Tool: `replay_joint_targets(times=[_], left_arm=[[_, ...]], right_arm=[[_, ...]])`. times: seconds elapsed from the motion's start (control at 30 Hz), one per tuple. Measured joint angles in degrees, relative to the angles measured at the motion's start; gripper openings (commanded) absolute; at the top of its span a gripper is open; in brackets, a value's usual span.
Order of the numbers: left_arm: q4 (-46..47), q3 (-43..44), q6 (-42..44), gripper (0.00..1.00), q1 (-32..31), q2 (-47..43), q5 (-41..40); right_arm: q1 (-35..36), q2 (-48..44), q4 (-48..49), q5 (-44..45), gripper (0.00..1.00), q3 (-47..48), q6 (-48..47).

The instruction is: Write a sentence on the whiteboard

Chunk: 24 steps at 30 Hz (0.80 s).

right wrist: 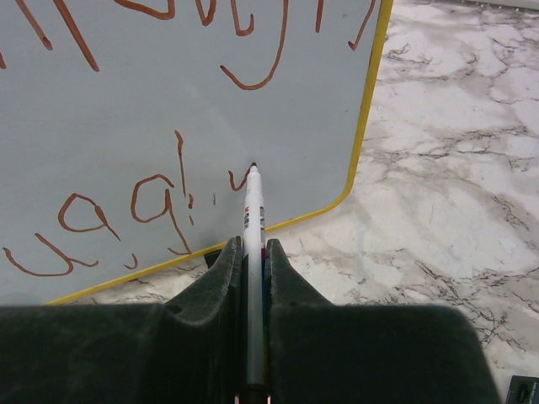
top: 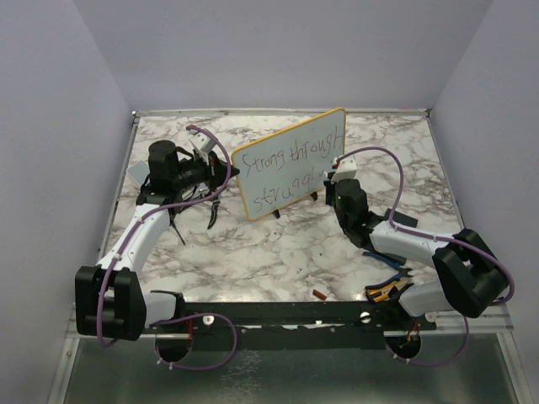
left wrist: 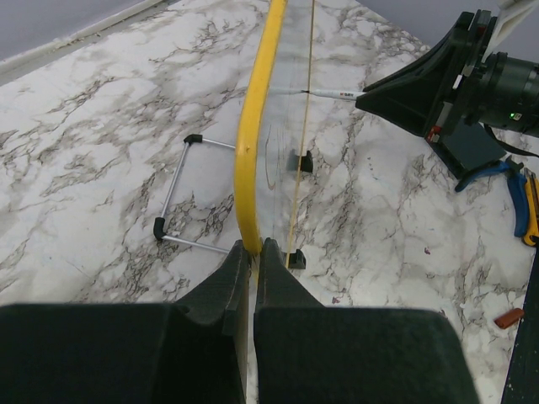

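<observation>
Whiteboard (top: 290, 172) stands upright on the far middle of the table (top: 278, 252), turned at an angle, its left end nearer. It is a flat pale board with rounded corners and a thin yellow frame (left wrist: 250, 143). It rests on small black feet (left wrist: 305, 162), with a wire stand (left wrist: 181, 194) behind.

Left gripper (left wrist: 253, 248) is closed on the whiteboard's left frame edge. Right gripper (right wrist: 253, 252) is clamped on a slim white marker (right wrist: 253, 206), whose tip touches the board low, near its right corner.

Sentence (top: 286, 156) runs in two lines of thin strokes, brownish-red up close. The lower line ends at the marker tip.

Table is glossy grey-veined marble, with open room across the near middle. Pliers (top: 387, 288) lie at the near right edge. Plain walls close the left, far and right sides.
</observation>
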Motion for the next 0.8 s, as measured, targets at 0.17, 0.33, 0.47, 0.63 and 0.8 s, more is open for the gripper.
replay_joint_targets(times=[0.17,0.33,0.47,0.63,0.8], left_arm=[[0.00,0.00,0.00,0.00,0.00,0.00,0.00],[0.00,0.00,0.00,0.00,0.00,0.00,0.00],[0.00,0.00,0.00,0.00,0.00,0.00,0.00],[0.00,0.00,0.00,0.00,0.00,0.00,0.00],[-0.02,0.00,-0.02,0.00,0.00,0.00,0.00]], right_arm=[[-0.04,-0.66,-0.02,-2.64,0.01,0.00,-0.63],[-0.13,-1.81,0.00,-4.94,0.01,-0.09,-0.81],[-0.20,-1.88,-0.04,-5.53,0.01,-0.17,-0.42],[-0.26,-0.85,-0.09,-6.25,0.01,-0.35,1.36],[-0.26,1.44,-1.36,-6.40,0.01,-1.05,3.08]])
